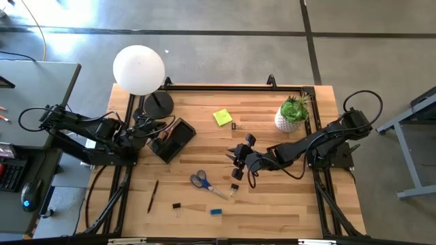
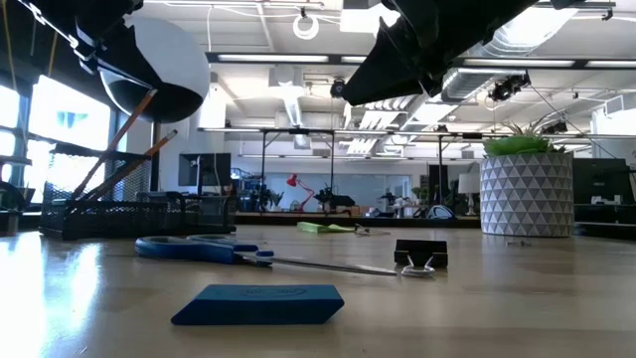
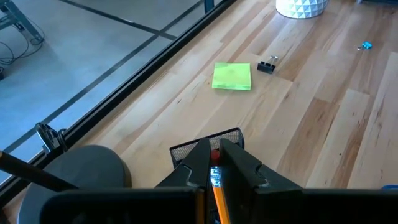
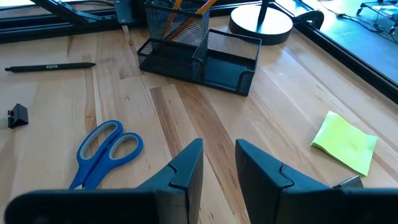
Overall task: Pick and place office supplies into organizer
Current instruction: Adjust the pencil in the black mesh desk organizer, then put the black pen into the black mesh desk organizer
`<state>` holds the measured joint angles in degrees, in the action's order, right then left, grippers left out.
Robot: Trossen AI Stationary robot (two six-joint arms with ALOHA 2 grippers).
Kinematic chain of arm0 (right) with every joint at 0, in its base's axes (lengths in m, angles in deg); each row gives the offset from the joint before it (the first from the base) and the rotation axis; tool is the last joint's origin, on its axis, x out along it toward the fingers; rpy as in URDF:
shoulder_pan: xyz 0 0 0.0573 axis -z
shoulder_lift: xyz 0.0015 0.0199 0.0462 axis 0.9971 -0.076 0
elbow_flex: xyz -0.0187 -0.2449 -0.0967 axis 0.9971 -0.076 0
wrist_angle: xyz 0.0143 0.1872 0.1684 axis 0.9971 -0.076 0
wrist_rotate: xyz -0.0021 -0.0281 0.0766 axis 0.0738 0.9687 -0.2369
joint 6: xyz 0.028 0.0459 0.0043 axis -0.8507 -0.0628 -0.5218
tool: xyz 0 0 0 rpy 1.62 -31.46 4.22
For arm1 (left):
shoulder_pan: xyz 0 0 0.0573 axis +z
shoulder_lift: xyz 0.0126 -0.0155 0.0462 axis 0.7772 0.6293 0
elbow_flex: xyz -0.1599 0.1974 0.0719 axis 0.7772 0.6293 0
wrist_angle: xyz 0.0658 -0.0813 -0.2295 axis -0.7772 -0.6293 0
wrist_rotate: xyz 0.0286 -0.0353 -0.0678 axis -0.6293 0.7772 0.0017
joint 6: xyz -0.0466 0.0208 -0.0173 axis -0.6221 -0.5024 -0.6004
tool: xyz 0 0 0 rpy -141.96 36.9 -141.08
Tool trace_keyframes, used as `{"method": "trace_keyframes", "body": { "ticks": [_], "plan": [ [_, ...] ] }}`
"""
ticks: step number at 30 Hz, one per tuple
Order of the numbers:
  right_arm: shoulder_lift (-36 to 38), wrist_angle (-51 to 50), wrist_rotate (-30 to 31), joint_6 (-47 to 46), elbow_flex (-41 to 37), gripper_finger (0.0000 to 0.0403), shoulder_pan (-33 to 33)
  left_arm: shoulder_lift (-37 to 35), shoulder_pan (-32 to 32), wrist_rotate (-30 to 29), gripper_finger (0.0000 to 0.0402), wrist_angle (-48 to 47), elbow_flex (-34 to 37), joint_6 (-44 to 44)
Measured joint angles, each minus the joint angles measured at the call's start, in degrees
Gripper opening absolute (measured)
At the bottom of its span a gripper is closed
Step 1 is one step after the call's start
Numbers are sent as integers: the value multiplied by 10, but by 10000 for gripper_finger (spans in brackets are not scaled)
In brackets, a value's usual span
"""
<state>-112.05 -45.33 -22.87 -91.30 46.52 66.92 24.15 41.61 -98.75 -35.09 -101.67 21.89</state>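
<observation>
Left fingers point(image 3: 216, 163) pinch the orange wooden pencil point(image 3: 218, 186) above the black mesh organizer point(image 4: 198, 55); lower it straight before releasing, while the right fingers point(image 4: 219, 163) wait narrowly parted

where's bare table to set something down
Free: the front right corner past the eraser. Also bare between pen and organizer. Crowded: around scissors and the right pincer.
</observation>
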Motion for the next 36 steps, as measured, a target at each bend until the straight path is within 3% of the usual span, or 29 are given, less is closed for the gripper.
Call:
{"method": "trace_keyframes", "body": {
  "ticks": [21,32,36],
  "plan": [
    [0,0,-4,0,0,87,0,0,0,30,18,-5,0,-16],
    [0,-5,-4,0,0,87,0,0,0,28,134,-5,0,-19],
    [0,-5,-4,-2,0,87,0,0,0,28,155,-5,0,-19]
  ]
}}
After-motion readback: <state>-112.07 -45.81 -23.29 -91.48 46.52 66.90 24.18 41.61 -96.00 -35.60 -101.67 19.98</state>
